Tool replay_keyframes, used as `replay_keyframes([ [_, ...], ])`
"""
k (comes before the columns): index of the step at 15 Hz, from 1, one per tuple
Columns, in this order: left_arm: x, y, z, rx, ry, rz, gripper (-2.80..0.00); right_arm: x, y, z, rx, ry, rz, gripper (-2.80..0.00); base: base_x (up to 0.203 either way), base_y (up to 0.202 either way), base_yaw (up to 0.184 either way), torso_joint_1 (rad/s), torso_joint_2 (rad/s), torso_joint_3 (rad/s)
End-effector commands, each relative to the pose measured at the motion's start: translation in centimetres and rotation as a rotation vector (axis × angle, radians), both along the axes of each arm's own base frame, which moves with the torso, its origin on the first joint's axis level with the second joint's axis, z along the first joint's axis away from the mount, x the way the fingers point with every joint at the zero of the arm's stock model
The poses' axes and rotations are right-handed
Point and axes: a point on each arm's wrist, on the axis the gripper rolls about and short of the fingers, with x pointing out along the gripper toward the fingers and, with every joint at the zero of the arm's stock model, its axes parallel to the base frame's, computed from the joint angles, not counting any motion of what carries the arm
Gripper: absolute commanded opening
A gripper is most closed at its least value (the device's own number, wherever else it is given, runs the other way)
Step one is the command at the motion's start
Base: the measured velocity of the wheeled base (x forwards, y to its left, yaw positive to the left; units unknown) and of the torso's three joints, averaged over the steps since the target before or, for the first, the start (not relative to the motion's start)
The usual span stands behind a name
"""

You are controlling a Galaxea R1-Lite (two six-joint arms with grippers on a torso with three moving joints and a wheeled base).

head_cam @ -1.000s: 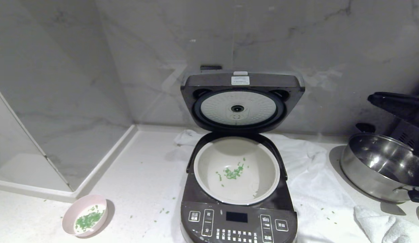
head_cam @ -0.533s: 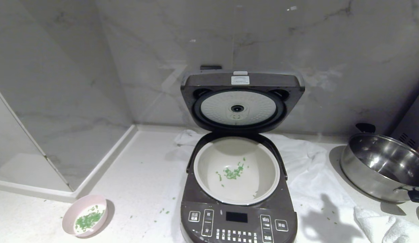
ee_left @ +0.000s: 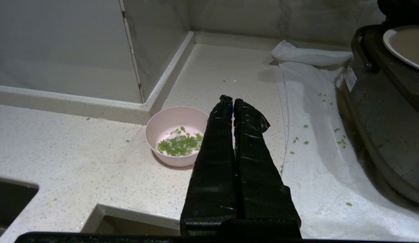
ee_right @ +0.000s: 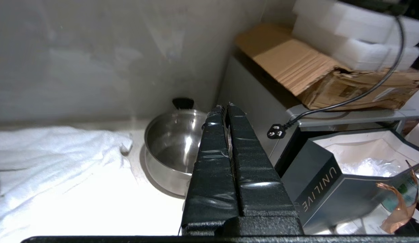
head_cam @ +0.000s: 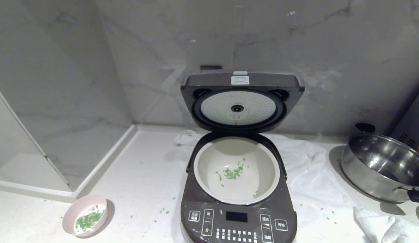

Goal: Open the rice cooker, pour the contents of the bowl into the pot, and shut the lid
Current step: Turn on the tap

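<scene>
1. Rice cooker (head_cam: 238, 189): stood on the counter (head_cam: 145, 175), lid (head_cam: 242, 101) raised upright against the wall.
2. Pot (head_cam: 236, 170): seated in the cooker, a few green contents (head_cam: 233, 172) on its bottom.
3. Bowl (head_cam: 84, 215): front left of the cooker, well apart, holding more green bits.
4. Left gripper (ee_left: 233, 100): empty, fingers pressed together, poised beside the bowl.
5. Right gripper (ee_right: 227, 106): empty, fingers together, raised behind the steel pan (ee_right: 172, 148).

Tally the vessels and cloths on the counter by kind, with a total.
Rice cooker: 1
Pink bowl: 1
Steel pan: 1
White cloths: 2, one under the cooker, one at the right edge
Total: 5
</scene>
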Motion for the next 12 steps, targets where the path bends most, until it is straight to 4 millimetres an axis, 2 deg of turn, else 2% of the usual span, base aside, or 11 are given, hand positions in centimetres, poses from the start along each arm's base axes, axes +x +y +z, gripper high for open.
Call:
replay_keyframes([
  [1,0.1,0.0,-0.4,-0.001,0.012,0.0,-2.8,-3.7,0.5,-1.8,-0.018,-0.126,0.034,-2.8,0.0,0.0,0.0,0.0,0.0,0.0],
  [4,0.1,0.0,-0.4,-0.001,0.012,0.0,-2.8,-3.1,0.5,-3.2,-0.005,-0.186,0.116,-2.8,0.0,0.0,0.0,0.0,0.0,0.0],
  [8,0.1,0.0,-0.4,-0.002,0.013,0.001,-2.8,-3.2,0.4,-2.7,-0.009,-0.206,0.25,-2.8,0.0,0.0,0.0,0.0,0.0,0.0],
  [10,0.1,0.0,-0.4,-0.002,0.013,0.0,-2.8,-3.9,0.3,-3.6,0.001,-0.19,0.242,-2.8,0.0,0.0,0.0,0.0,0.0,0.0],
  [12,0.1,0.0,-0.4,-0.001,0.012,0.0,-2.8,-5.3,0.2,-5.3,0.002,-0.186,0.247,-2.8,0.0,0.0,0.0,0.0,0.0,0.0],
])
